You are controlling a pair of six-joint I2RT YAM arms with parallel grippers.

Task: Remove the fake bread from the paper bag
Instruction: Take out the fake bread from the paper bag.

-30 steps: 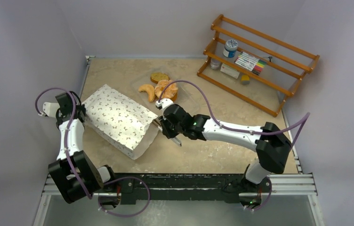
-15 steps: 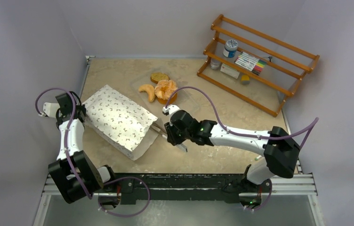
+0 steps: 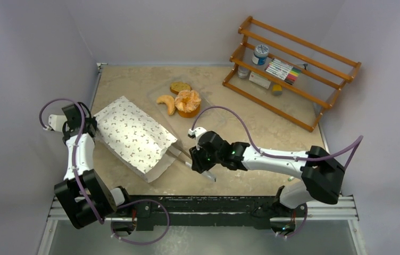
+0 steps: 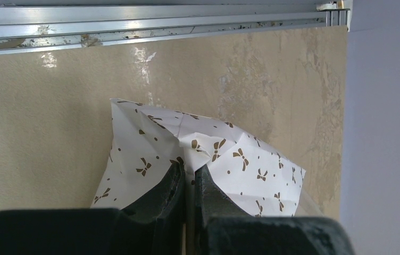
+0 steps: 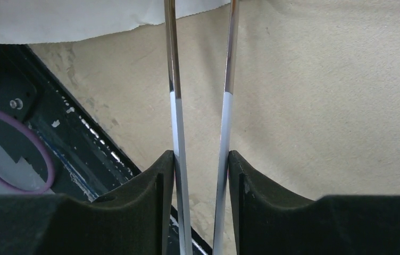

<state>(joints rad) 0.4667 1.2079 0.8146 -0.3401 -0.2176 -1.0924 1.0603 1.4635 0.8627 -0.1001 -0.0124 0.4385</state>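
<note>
The white paper bag (image 3: 134,135) with dark bow marks lies on its side at the left, its mouth toward the right. My left gripper (image 3: 88,127) is shut on its crumpled closed end (image 4: 240,159), the fingers (image 4: 174,183) pinching the paper. My right gripper (image 3: 199,161) is partly open around metal tongs (image 3: 179,156), whose tips reach the bag's mouth. In the right wrist view the tongs' arms (image 5: 174,79) run from my gripper (image 5: 201,156) to the bag's edge (image 5: 81,16). A croissant (image 3: 166,103), a swirled bun (image 3: 188,100) and a brown slice (image 3: 180,86) lie behind the bag. I cannot see inside the bag.
A clear plastic tray (image 3: 214,114) lies under and beside the pastries. A wooden rack (image 3: 293,71) with a jar, markers and small items stands at the back right. The black base rail (image 3: 214,204) runs along the near edge, close to my right gripper.
My right gripper has moved toward the near edge with the tongs, drawing them back from the bag's mouth. The left gripper and the pastries have not moved.
</note>
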